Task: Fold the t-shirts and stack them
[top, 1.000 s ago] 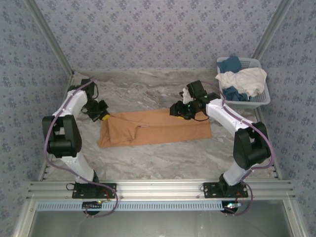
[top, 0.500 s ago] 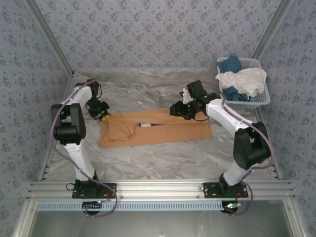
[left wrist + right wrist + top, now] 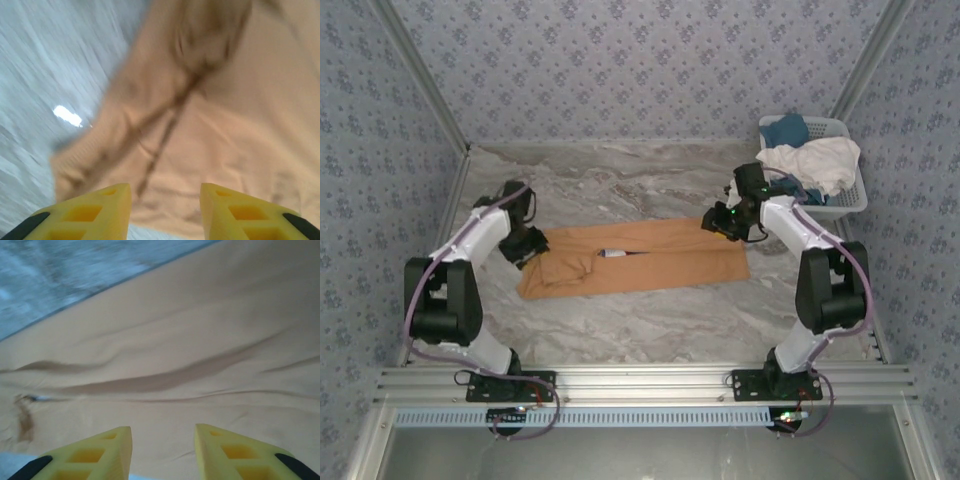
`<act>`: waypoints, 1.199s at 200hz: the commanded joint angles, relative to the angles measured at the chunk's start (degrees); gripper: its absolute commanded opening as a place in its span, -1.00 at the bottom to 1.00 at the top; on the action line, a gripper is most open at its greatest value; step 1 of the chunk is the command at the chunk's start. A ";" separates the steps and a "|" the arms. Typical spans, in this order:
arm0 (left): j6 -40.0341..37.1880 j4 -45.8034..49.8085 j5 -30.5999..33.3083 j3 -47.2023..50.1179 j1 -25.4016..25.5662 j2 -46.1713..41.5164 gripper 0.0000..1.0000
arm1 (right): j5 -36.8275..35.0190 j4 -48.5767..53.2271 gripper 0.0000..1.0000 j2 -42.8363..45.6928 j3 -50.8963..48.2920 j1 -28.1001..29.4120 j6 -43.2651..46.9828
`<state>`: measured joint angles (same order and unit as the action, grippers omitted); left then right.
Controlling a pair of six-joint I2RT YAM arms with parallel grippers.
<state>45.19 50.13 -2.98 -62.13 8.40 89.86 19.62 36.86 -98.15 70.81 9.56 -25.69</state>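
Orange-tan t-shirt [image 3: 650, 262] lies as a long flat strip mid-table [image 3: 620, 180]. My left gripper [image 3: 162, 194] hangs spread above its left end and my right gripper [image 3: 162, 432] spread above its right end, both empty.

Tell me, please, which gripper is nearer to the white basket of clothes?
Right. The right gripper sits over the right end of the orange shirt, just left of the basket; the left gripper is at its left end, farther away.

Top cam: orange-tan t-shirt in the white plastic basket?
No, the orange-tan t-shirt lies flat on the marble table, apart from the white plastic basket.
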 commanded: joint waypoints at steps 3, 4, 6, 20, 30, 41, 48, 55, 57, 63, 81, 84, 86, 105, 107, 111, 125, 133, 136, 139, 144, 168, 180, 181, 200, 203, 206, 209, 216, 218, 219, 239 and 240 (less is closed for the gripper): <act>10.50 -3.36 -7.65 5.66 4.69 -1.18 -0.24 | -6.17 5.21 -0.23 -6.28 3.90 -1.29 4.51; 10.74 -3.36 -7.65 5.82 4.82 -1.18 -0.24 | -6.30 5.27 -0.23 -6.49 4.04 -1.34 4.60; 11.13 -3.48 -7.80 6.04 5.08 -1.18 -0.24 | -6.58 5.36 -0.24 -6.94 4.40 -1.38 4.77; 13.57 -5.09 -8.68 8.04 5.74 -0.96 -0.27 | -8.40 6.18 -0.26 -10.12 6.67 -1.47 6.09; 14.99 -6.60 -9.42 9.46 5.66 -0.62 -0.28 | -9.96 6.42 -0.26 -12.21 8.00 -1.40 7.14; 15.72 -7.96 -9.79 10.08 5.57 0.36 -0.29 | -11.18 7.37 -0.27 -14.35 9.56 -1.28 7.56; 15.59 -8.31 -9.57 9.82 5.42 1.37 -0.29 | -11.74 8.28 -0.28 -15.58 10.32 -1.22 7.72; 15.10 -8.29 -9.01 9.22 5.24 2.71 -0.30 | -12.42 9.21 -0.30 -16.53 10.81 -1.26 7.53; 14.97 -8.27 -8.80 9.00 5.18 3.17 -0.30 | -12.54 9.48 -0.30 -16.83 10.90 -1.29 7.55; 14.47 -8.42 -8.11 8.41 4.90 4.42 -0.31 | -13.02 10.16 -0.31 -17.30 10.94 -1.25 7.21; 12.98 -9.67 -7.77 5.48 3.46 9.60 -0.33 | -14.16 11.68 -0.31 -17.07 9.58 -1.46 5.87; 12.65 -9.71 -7.68 4.64 3.21 10.49 -0.33 | -14.39 11.93 -0.31 -16.89 9.19 -1.52 5.67; 12.40 -9.70 -7.66 4.10 3.09 11.27 -0.34 | -14.46 12.12 -0.31 -16.66 8.94 -1.51 5.42; 9.84 -8.63 -6.79 -2.63 1.62 17.62 -0.36 | -14.92 12.79 -0.31 -14.34 5.68 -1.83 2.98; 9.66 -8.44 -6.67 -3.41 1.51 18.26 -0.37 | -14.88 12.80 -0.31 -13.97 5.27 -1.87 2.70; 9.22 -8.13 -6.63 -5.12 1.20 19.60 -0.37 | -14.87 12.79 -0.31 -13.28 4.51 -1.96 2.03; 7.77 -7.79 -6.21 -11.46 0.51 23.74 -0.38 | -14.80 12.80 -0.31 -11.27 1.49 -1.97 -0.17; 7.15 -7.83 -5.79 -15.40 0.47 26.22 -0.38 | -14.56 12.47 -0.31 -10.13 -0.17 -1.74 -1.91; 6.92 -7.99 -5.67 -16.79 0.55 27.16 -0.38 | -14.14 12.34 -0.31 -9.53 -0.90 -1.62 -2.62; 6.82 -8.07 -5.78 -18.48 0.56 28.11 -0.38 | -13.75 12.17 -0.31 -9.04 -1.72 -1.45 -3.32; 6.76 -8.25 -6.16 -20.97 0.65 29.85 -0.38 | -12.90 11.73 -0.31 -8.19 -3.63 -1.11 -4.55; 8.55 -9.42 -8.22 -34.17 1.53 38.45 -0.38 | -9.55 10.09 -0.31 -4.10 -10.05 2.27 -11.21; 9.78 -9.56 -8.89 -41.10 2.08 42.85 -0.38 | -8.51 9.09 -0.31 -1.53 -13.34 4.69 -15.13; 9.89 -9.58 -9.02 -41.83 2.16 43.20 -0.38 | -8.44 8.97 -0.31 -1.30 -13.64 4.86 -15.50; 11.67 -10.22 -10.13 -53.13 3.31 49.81 -0.38 | -6.57 6.88 -0.30 2.04 -18.16 8.70 -20.86; 11.98 -10.31 -10.27 -54.38 3.52 50.87 -0.37 | -6.31 6.37 -0.30 2.51 -19.02 9.64 -22.21; 12.21 -10.46 -10.56 -55.93 3.74 51.87 -0.37 | -6.01 6.14 -0.30 2.76 -19.45 10.07 -22.69; 12.42 -10.56 -10.79 -57.77 3.99 53.05 -0.37 | -5.65 5.71 -0.30 3.04 -19.91 10.80 -23.45; 12.96 -10.75 -11.59 -62.21 4.52 55.88 -0.37 | -4.81 4.55 -0.30 3.47 -21.16 12.74 -24.97; 13.03 -10.69 -11.78 -63.35 4.65 56.59 -0.37 | -4.49 4.23 -0.29 3.57 -21.48 13.15 -25.38; 13.10 -10.68 -11.91 -64.16 4.71 56.93 -0.37 | -4.41 4.03 -0.30 3.58 -21.62 13.40 -25.77; 14.27 -10.14 -14.50 -78.18 6.23 65.83 -0.37 | -2.03 -0.92 -0.28 3.36 -23.77 19.26 -30.80; 14.38 -10.10 -14.64 -78.91 6.30 66.38 -0.37 | -1.95 -1.36 -0.28 3.30 -23.87 19.53 -30.94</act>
<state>57.17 39.51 -15.27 -129.32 12.95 146.23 14.24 40.80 -93.32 50.85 23.81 -47.03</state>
